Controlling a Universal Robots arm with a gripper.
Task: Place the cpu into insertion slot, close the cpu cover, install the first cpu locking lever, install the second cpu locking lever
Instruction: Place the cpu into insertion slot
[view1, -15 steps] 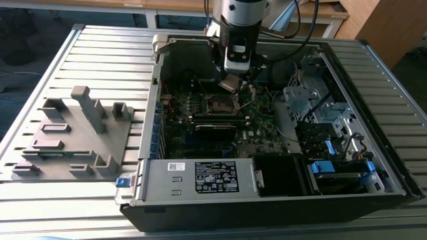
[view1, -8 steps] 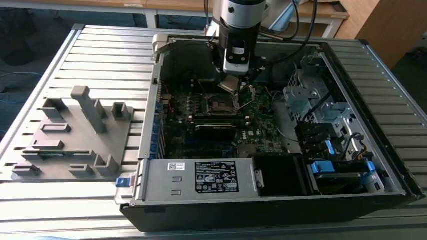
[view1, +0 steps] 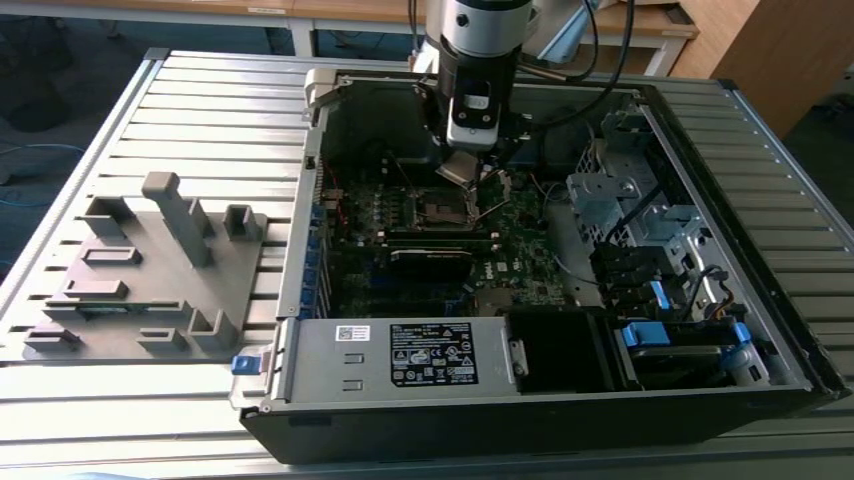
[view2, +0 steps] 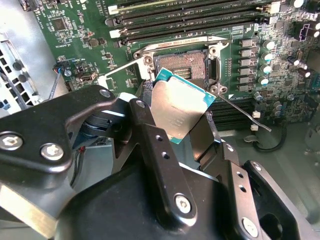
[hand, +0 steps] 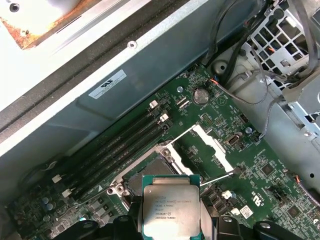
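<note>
**End effector clamped on the cpu over the open insertion slot**

The end effector (view1: 461, 168) is seen in the upper middle of the exterior view, lowered into the open computer case (view1: 534, 432) that is carried on the slatted metal bench (view1: 200, 110). Its black fingers (view2: 145, 125) are closed on the cpu (view2: 182, 107), which is gripped by two opposite edges. In the second wrist view the chip is held tilted, with its silver-grey top turned to the camera and a green rim showing at its edge. In the first wrist view the cpu (hand: 171, 207) is seen between the fingertips, with the end effector (hand: 171, 226) just behind it.

The insertion slot (view2: 187, 67) is found on the green motherboard (view2: 80, 45), just beside the held chip, and its dark centre is left bare. In that view one corner of the cpu is overlapped with the slot's rim; whether the two are touching cannot be told. In the exterior view the insertion slot (view1: 441, 210) is placed just below the end effector.

The cpu cover (hand: 215, 147) is swung open and stands away from the slot. A thin locking lever (view2: 245, 112) is raised and sticks out from the slot's side. The long memory slots (view2: 190, 20) are set beside the socket.

A grey fixture block (view1: 147, 270) is laid on the bench at the exterior view's left, close beside the case.
</note>
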